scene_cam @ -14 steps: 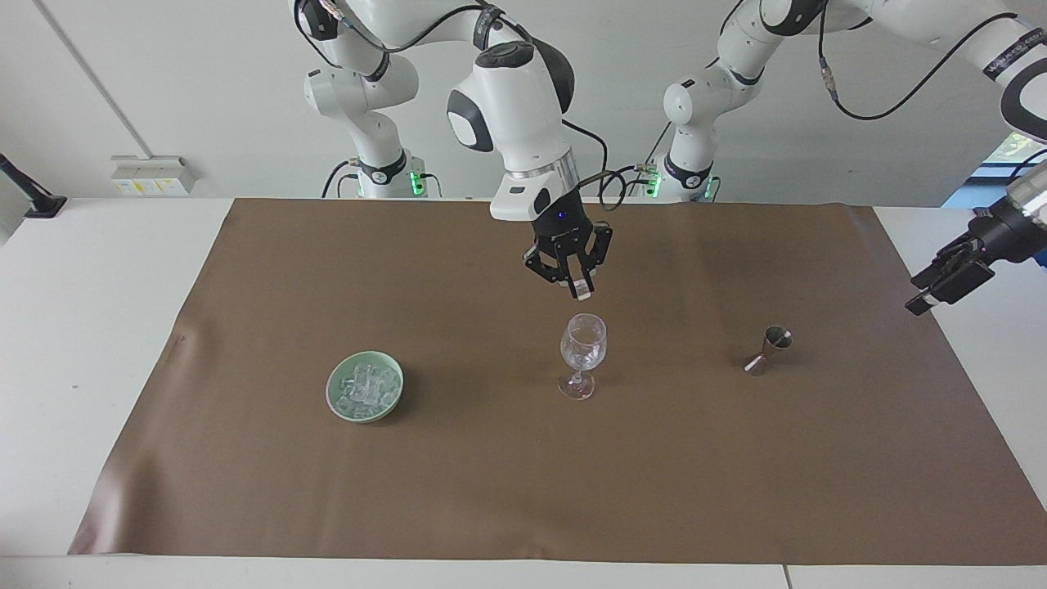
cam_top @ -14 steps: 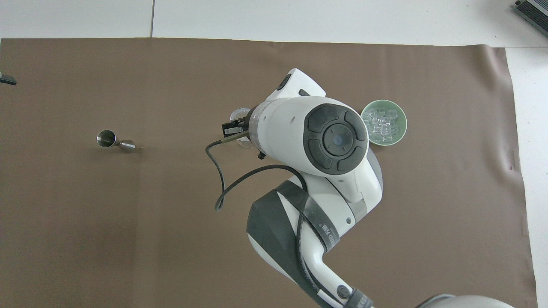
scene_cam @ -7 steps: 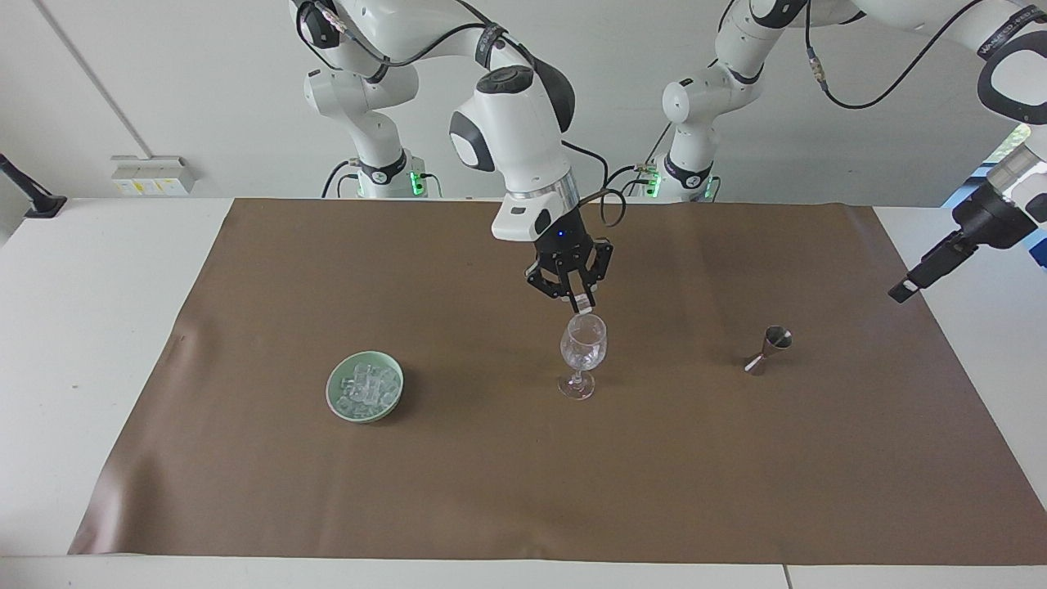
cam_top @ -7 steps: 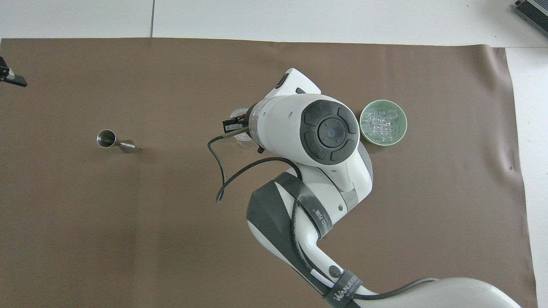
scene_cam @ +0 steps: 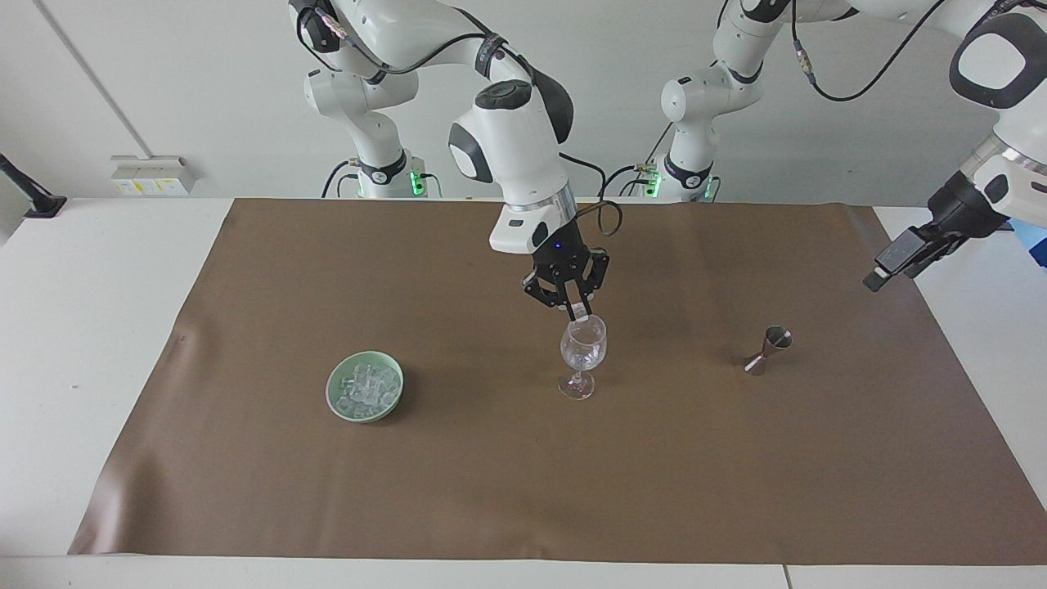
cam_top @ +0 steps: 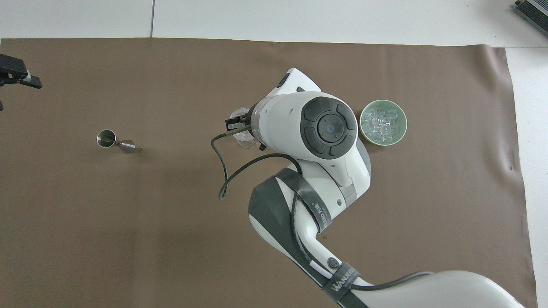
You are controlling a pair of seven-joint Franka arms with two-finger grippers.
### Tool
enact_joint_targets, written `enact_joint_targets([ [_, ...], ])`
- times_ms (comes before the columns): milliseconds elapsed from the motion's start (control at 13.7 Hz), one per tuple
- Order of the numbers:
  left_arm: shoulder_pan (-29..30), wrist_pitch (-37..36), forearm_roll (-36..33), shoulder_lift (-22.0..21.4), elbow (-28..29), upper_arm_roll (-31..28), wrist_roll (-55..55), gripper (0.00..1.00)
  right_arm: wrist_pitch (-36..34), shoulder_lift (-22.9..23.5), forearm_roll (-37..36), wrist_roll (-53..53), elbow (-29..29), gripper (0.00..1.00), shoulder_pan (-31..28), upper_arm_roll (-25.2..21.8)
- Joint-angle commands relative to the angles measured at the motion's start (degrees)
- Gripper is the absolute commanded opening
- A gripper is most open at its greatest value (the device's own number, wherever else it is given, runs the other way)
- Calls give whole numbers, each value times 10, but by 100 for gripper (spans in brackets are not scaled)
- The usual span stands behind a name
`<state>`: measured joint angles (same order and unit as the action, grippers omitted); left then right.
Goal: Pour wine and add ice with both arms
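Ice point(scene_cam: 367, 388) sat piled in the green bowl point(scene_cam: 336, 402) toward the right arm's end of the brown mat point(scene_cam: 458, 491), and I could make out more pieces in the wine glass point(scene_cam: 582, 348) at the middle of the mat. I had the right gripper point(scene_cam: 579, 310) directly over the glass, its tips just at the rim, pinched together on one small clear cube point(scene_cam: 581, 310). From overhead, the right arm's wrist point(cam_top: 308, 128) covered most of the glass, with only part of the rim point(cam_top: 238, 114) peeking out. The jigger point(scene_cam: 766, 349) stood on the mat toward the left arm's end, level with the glass. My left gripper point(scene_cam: 894, 262) was moving through the air over that end's mat edge, well apart from the jigger, jaws spread, holding nothing.
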<state>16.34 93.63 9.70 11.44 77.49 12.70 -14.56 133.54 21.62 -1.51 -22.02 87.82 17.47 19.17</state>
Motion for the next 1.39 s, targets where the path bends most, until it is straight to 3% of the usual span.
enact_joint_targets([
  [0, -34, -8, -31, -23, 13, -12, 30, 100, 32, 18, -7, 11, -5, 0, -2, 7],
  [438, -102, -43, -53, -45, 22, -51, 109, 100, 35, 24, -9, 13, -5, 0, -2, 7],
  [876, -107, 22, -53, -136, 166, -48, 125, 100, 36, 25, -13, 11, -5, 0, -4, 7],
  [1095, -113, 12, -53, -138, 166, -49, 154, 100, 36, 25, -17, 14, -5, 0, -5, 7],
  [1314, -112, 10, -52, -138, 165, -50, 154, 100, 34, 26, -21, 14, -5, 8, -7, 7],
])
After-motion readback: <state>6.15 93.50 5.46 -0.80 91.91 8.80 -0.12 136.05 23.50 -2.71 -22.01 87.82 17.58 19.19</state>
